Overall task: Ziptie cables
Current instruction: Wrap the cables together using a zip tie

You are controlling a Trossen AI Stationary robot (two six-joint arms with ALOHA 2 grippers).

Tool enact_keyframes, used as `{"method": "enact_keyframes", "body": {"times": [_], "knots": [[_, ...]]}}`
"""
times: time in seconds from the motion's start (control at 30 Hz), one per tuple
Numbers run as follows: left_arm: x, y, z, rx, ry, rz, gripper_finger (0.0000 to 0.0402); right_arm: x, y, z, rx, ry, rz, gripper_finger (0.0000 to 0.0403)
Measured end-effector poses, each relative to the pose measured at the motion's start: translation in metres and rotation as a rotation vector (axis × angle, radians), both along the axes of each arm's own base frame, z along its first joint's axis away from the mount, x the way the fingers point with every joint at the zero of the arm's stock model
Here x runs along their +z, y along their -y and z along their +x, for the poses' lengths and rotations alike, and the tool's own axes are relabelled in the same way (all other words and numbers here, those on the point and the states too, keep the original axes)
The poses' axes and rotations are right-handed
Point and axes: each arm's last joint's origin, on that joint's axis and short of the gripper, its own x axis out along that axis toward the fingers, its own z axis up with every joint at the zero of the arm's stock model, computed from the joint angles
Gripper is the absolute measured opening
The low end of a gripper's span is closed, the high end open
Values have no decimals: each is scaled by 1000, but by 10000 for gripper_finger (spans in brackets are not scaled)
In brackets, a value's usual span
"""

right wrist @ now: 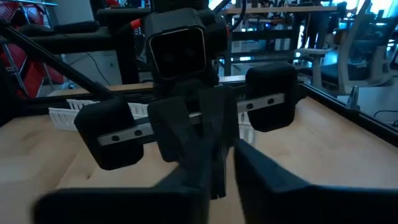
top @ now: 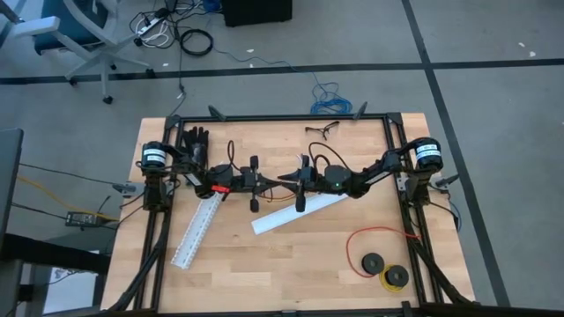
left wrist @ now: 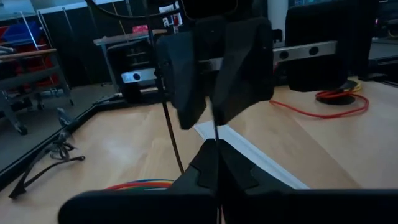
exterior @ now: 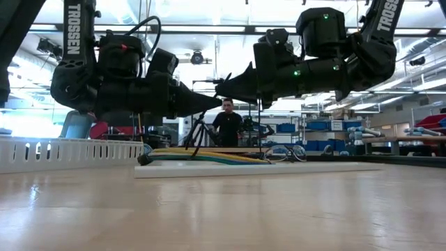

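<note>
The cables [exterior: 202, 157], a bundle of yellow, green and blue wires, lie along a flat white strip at mid table; they also show in the left wrist view [left wrist: 140, 185]. Above them my left gripper [left wrist: 216, 155] and my right gripper [right wrist: 217, 186] meet tip to tip [top: 278, 180], the left shut, the right still closing. A thin dark zip tie [left wrist: 215, 127] runs between the two pairs of fingertips. A second thin dark strand [left wrist: 173, 134] drops toward the cables; where it ends is hidden. My left gripper pinches the zip tie's thin strip [left wrist: 215, 142] between its two fingertips, coming level from the table's left, well above the cables. My right gripper closes its fingers [left wrist: 249, 74] on the same strip [left wrist: 215, 119] from the table's right; which end it has is too small to tell.
A white slotted channel [top: 198, 231] lies slanting at the left. The red wire loop with black spools [top: 379, 257] sits near the right near corner. Dark-framed glasses [top: 324, 130] rest by the far edge. A person [exterior: 227, 125] stands in the room behind.
</note>
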Motion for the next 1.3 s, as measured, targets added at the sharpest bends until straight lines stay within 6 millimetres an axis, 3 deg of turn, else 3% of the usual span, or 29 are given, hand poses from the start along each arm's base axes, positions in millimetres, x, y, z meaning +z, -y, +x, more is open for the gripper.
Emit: {"method": "enact_keyframes", "body": {"times": [0.1,0.4,0.67,0.87,1.17,1.3], "knots": [[0,0,0,3,-1,-2,3,0,0,0,1,-5,-9,10],[-2,-1,0,51,-12,-167,14,-3,2,0,8,-32,-19,1],[-1,-1,0,51,-13,-163,75,-7,4,0,7,-73,-3,0],[1,-2,-1,55,-23,-262,126,-7,6,0,4,-79,-1,0],[31,-1,-10,67,-146,-228,147,-8,13,-1,25,-86,14,0],[35,-1,-10,107,-328,-192,147,-8,17,-1,44,-81,50,0]]}}
